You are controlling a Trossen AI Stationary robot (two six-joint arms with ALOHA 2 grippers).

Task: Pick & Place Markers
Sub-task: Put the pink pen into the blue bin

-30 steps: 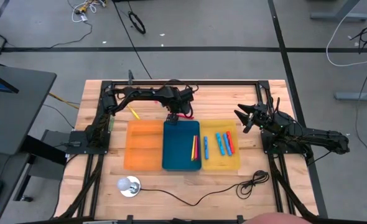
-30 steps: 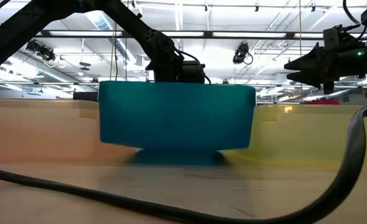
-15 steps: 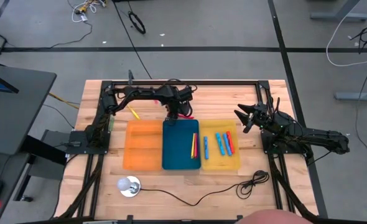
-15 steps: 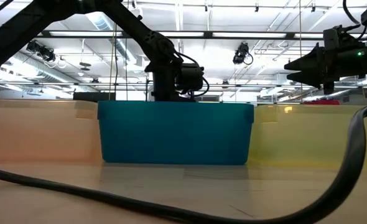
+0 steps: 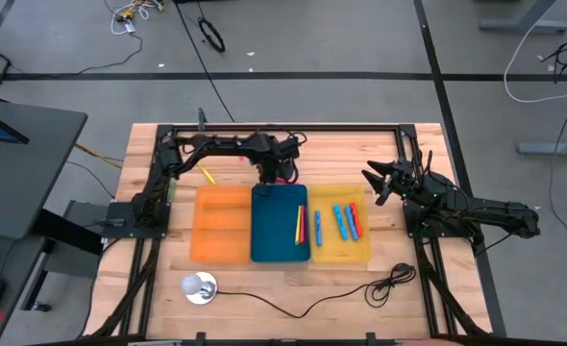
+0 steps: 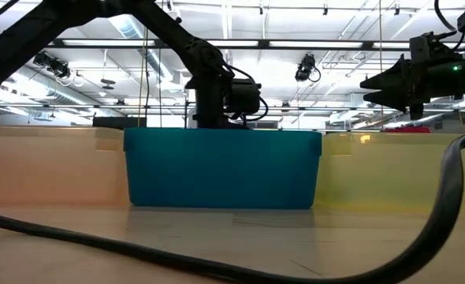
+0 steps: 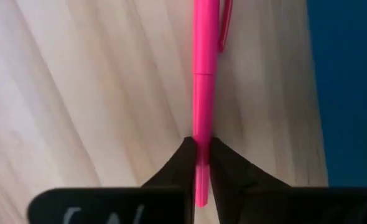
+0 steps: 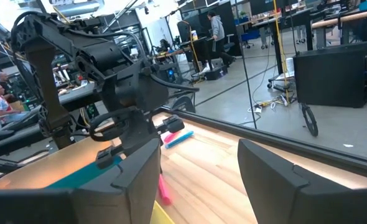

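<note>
Pink marker pinched on the table behind the blue tray

A thin, stiff pink plastic marker (image 7: 203, 81), lying on the wooden table (image 7: 78, 93) just beside the blue rectangular tray (image 5: 280, 223), is clamped near one end by the left gripper (image 7: 199, 163); it is judged light and slippery, better gripped mid-length. The right gripper (image 8: 199, 165) is held part-open, empty, above the yellow tray's far corner.

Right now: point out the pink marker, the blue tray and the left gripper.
pink marker (image 7: 203, 81), left wrist view, mid-barrel.
blue tray (image 5: 274, 226), high view, bare floor of the tray.
left gripper (image 7: 199, 152), left wrist view, between the fingertips, shut on the pink marker.
</note>
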